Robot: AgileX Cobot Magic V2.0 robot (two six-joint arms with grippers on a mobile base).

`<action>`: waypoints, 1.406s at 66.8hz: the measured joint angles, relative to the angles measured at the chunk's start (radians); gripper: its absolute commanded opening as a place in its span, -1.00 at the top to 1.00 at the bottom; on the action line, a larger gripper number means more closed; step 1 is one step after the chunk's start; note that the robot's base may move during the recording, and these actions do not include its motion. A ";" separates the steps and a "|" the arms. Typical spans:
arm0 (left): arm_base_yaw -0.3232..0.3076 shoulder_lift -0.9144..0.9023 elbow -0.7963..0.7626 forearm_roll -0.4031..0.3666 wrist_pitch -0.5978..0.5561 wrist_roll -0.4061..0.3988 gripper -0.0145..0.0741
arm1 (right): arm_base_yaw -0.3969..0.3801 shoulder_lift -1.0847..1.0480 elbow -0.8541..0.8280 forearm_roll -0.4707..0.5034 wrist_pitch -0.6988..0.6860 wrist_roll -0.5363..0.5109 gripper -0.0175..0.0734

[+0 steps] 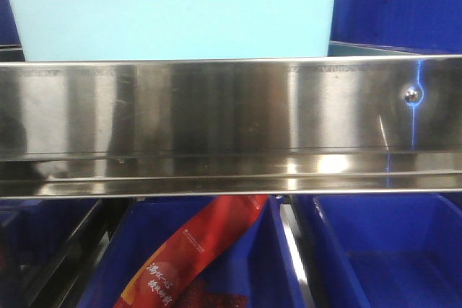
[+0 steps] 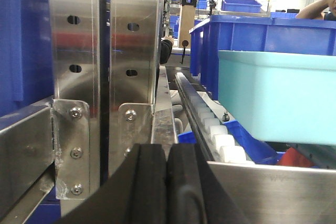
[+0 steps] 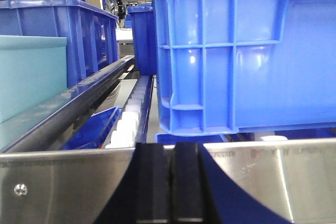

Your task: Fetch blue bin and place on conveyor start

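The bin (image 1: 173,12), a pale turquoise plastic tub with smooth plain walls and a thin rim, sits upright and level just behind and above the steel rail (image 1: 216,113), long side to the front, with a dark blue ribbed crate (image 2: 252,32) close behind it.

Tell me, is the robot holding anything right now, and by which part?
Nothing is held. The left gripper and right gripper both show jaws shut together with nothing between them; the blue bin sits untouched behind the steel rail.
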 measured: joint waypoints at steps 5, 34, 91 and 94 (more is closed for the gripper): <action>0.000 0.000 0.000 0.000 0.000 0.000 0.92 | 0.000 0.000 0.000 0.000 0.000 0.000 0.97; 0.000 0.000 0.000 0.000 0.000 0.000 0.92 | 0.000 0.000 0.000 0.000 -0.002 0.000 0.97; 0.000 0.112 -0.456 0.124 0.228 0.000 -0.42 | 0.000 0.159 -0.470 0.015 0.188 -0.002 -0.64; 0.000 0.141 -0.484 0.127 0.239 0.000 -0.43 | 0.000 0.200 -0.495 0.015 0.208 -0.020 -0.62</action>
